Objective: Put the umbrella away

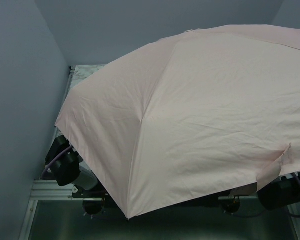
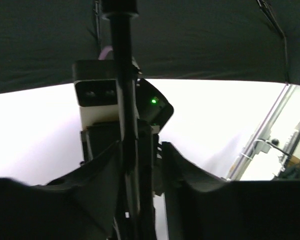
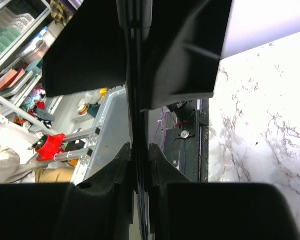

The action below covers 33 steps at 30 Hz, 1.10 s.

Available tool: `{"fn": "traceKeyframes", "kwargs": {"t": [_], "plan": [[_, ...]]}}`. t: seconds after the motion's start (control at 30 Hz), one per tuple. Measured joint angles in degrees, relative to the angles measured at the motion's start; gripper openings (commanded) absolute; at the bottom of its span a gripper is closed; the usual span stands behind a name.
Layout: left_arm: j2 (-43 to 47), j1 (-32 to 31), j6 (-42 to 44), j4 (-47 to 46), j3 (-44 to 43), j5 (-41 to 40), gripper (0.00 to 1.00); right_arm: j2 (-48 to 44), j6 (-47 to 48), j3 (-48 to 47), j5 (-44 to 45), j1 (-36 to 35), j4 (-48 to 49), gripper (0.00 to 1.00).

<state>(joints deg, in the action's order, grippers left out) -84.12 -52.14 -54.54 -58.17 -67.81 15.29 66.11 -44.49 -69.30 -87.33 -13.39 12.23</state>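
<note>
The pale pink umbrella stands open, and its wide canopy hides both grippers and most of the table in the top view. A pink strap hangs at its near edge, toward the right. Under the canopy the thin black shaft runs between the fingers of my left gripper. It lies against the left finger, and a slim gap shows at the right finger. My right gripper is shut on the shaft, which is pinched between both pads. Further along the shaft, its wrist camera shows in the left wrist view.
The marble tabletop lies under the canopy and shows past its far left edge. An aluminium frame rail runs along the near left edge, beside the left arm. The right arm sits at bottom right. Cluttered shelves stand beyond the table.
</note>
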Motion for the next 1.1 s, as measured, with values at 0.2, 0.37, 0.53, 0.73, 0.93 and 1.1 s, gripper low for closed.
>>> {"fn": "traceKeyframes", "kwargs": {"t": [0.2,0.37,0.53,0.73,0.93,1.1], "plan": [[-0.20,-0.35,-0.50,0.87,0.00,1.44,0.00,-0.15,0.61,0.00,0.46,0.39,-0.09,0.02],[0.35,-0.33,0.61,3.19,0.00,0.68,0.00,-0.22,3.89,-0.02,0.98,1.05,-3.39,0.38],[3.43,-0.52,3.04,11.54,1.07,-2.51,0.00,0.00,19.32,-5.27,9.09,1.88,-20.98,0.57],[3.45,0.42,3.58,6.91,3.21,-1.64,0.00,-0.90,28.15,-6.40,12.98,2.10,-28.68,0.66],[-4.31,4.79,-3.56,-10.16,1.60,5.57,0.00,-2.16,11.54,5.35,8.20,2.10,-10.73,0.72],[-6.86,5.64,-8.11,-15.28,-2.54,10.43,0.00,-2.12,-0.09,8.07,6.49,2.10,0.94,0.71]]}}
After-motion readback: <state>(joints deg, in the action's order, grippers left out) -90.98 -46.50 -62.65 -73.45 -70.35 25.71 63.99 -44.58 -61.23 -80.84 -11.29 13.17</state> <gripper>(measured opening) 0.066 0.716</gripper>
